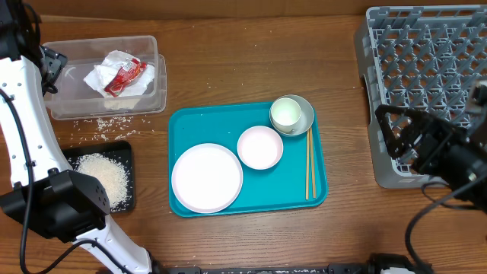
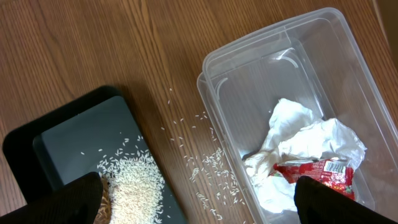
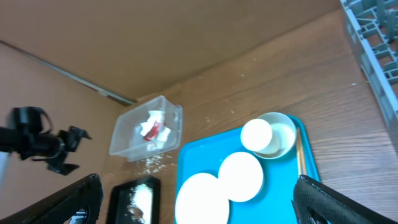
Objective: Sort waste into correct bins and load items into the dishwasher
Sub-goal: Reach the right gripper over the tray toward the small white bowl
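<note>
Right pincer (image 1: pixel 389 131) hangs wide apart, empty; thin wooden chopsticks (image 1: pixel 310 164) look light, stiff, slippery, probably best pinched together mid-length.

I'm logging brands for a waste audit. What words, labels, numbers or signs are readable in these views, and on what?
No text can be read in any view.
Red snack wrapper in the clear tub: pale markings, too blurred to read.
Large plate, smaller plate, cup, teal tray, black tray, dish rack: no markings visible.

Both end effectors (image 2: pixel 199 194) (image 3: pixel 199 191) wide open
</note>
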### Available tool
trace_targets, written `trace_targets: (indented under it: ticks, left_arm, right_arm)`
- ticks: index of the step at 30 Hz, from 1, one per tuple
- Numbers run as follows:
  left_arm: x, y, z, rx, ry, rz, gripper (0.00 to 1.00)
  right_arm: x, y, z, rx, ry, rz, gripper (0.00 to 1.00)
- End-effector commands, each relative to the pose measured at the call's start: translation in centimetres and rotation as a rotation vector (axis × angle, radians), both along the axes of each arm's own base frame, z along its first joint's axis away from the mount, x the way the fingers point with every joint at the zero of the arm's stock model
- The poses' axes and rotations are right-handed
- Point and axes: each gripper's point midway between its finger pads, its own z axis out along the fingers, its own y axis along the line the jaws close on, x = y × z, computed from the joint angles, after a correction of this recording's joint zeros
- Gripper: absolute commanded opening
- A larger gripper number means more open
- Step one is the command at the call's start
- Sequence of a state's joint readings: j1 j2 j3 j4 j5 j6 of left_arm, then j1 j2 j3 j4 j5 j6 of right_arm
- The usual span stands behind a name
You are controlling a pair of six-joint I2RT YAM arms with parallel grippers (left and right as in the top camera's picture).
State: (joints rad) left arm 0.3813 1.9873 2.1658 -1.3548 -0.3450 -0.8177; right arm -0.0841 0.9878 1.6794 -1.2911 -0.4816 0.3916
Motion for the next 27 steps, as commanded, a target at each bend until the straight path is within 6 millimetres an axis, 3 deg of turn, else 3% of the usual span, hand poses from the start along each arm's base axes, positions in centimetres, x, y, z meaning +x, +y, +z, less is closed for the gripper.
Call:
trace_targets:
  ticks: [1,8,12,17,20,27]
  left_arm:
    - [-0.4,-0.1,1.2,0.019,-0.027,0.019,1.0]
    - [-0.4,-0.1,1.2,0.019,-0.027,0.019,1.0]
    - [-0.4,-0.1,1.2,0.019,-0.027,0.019,1.0]
    - [-0.4,-0.1,1.2,0.019,-0.027,0.019,1.0]
    - [-0.4,-0.1,1.2,0.019,-0.028,0.02,1.0]
    - [-0.4,-0.1,1.2,0.019,-0.027,0.019,1.0]
  right_arm:
    - [1.0,0.1,-0.5,-0.062,0.011,0.033,1.0]
    - [3.7,1.3,-8.8,-0.24,0.364,0.063,0.99]
    - [4.5,5.0,-12.3,-0.362,0.475,0.096,1.0]
    - [5.1,10.6,-14.7,-0.478,0.471,0.109,1.0]
    - [5.5,14.5,-16.3,-0.501,0.459,0.189,1.0]
    - [7.5,20.0,-22.0,-0.44,0.569,0.155,1.0]
